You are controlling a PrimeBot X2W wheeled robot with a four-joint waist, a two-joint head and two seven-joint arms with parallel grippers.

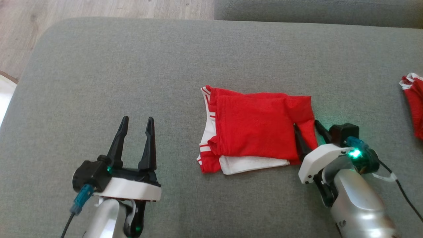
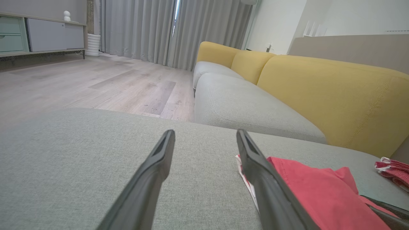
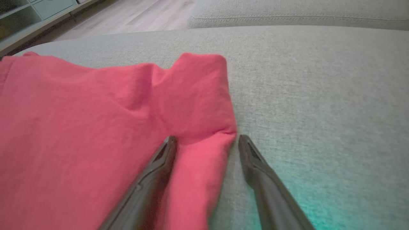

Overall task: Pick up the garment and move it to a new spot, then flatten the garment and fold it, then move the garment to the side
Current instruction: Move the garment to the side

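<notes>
Red with white trim, the folded garment (image 1: 254,129) lies flat near the middle of a grey sofa seat (image 1: 132,66). Its red panel is uppermost, a white layer sticks out along the near edge, and striped white bands run down its left side.

The right gripper (image 1: 305,124) is at the garment's right end, low over the seat. Its jaws are spread, not clamped on anything. In the right wrist view one dark finger lies over the narrow red flap at that end, while the other is over bare grey fabric just beside the hem, so the flap's edge sits between them. A green light glows on that wrist and tints the seat beneath.

The left gripper (image 1: 138,118) is over bare seat well to the left of the garment, apart from it, with its jaws also released and holding nothing.

A second red-and-white garment (image 1: 413,102) lies folded at the seat's far right edge. Wooden floor (image 1: 99,8) shows beyond the seat, and the left wrist view shows yellow back cushions (image 2: 319,92) and grey curtains (image 2: 143,28).
</notes>
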